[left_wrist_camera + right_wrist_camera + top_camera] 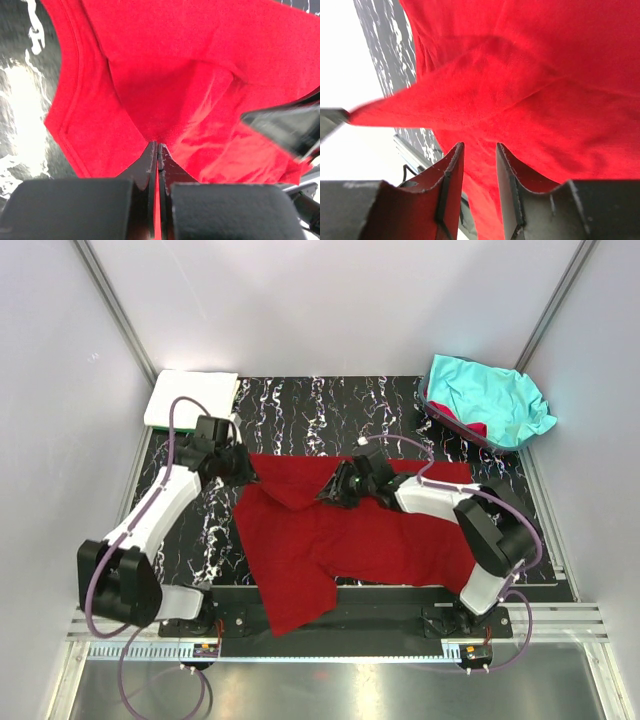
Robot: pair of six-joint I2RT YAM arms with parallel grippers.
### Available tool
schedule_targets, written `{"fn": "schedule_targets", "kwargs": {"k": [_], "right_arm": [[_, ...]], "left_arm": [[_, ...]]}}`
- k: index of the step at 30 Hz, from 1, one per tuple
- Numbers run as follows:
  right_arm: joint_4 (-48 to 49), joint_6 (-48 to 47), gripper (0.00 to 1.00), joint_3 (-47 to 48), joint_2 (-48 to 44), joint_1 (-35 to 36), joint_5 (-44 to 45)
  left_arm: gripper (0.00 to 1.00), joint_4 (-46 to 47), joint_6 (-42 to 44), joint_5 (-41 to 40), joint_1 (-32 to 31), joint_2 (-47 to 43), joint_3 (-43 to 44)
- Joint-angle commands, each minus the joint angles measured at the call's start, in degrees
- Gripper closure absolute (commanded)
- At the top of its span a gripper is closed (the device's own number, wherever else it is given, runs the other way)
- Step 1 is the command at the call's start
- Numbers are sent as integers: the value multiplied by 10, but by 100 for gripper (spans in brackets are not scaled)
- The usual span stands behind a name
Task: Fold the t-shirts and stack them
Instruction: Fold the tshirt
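A dark red t-shirt (350,535) lies spread on the black marbled mat (330,405), one part hanging over the near edge. My left gripper (245,468) is at its far left corner. In the left wrist view the left gripper (158,145) is shut, with a thin strip of the red t-shirt (175,65) pinched between the jaws. My right gripper (328,490) is over the shirt's upper middle, beside a raised fold. In the right wrist view the right gripper (479,146) stands open, with the red t-shirt (545,75) just beyond its tips. A turquoise t-shirt (490,398) lies crumpled at the far right.
A white folded t-shirt (190,398) sits at the far left corner, with a green edge showing under it. The turquoise t-shirt sits in a bin (450,422) with something red under it. White walls enclose the table on three sides. A metal rail (330,625) runs along the near edge.
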Motion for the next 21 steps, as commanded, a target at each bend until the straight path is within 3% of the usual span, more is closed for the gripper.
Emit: {"fn": "schedule_targets", "kwargs": {"k": [1,6,10,21], "right_arm": [[42,26,62,41,28,22,-13],[16,30,64,62,40,36,7],[15,37,75,73,64,36,-3],[23,60,83,82,100,45,-16]], "left_arm": [[100,33,24,-25,2,44,63],[100,51,33,-25,3,106,110],[100,59,42,-28,6,159,134],[100,79,41,-43,28,224,193]]}}
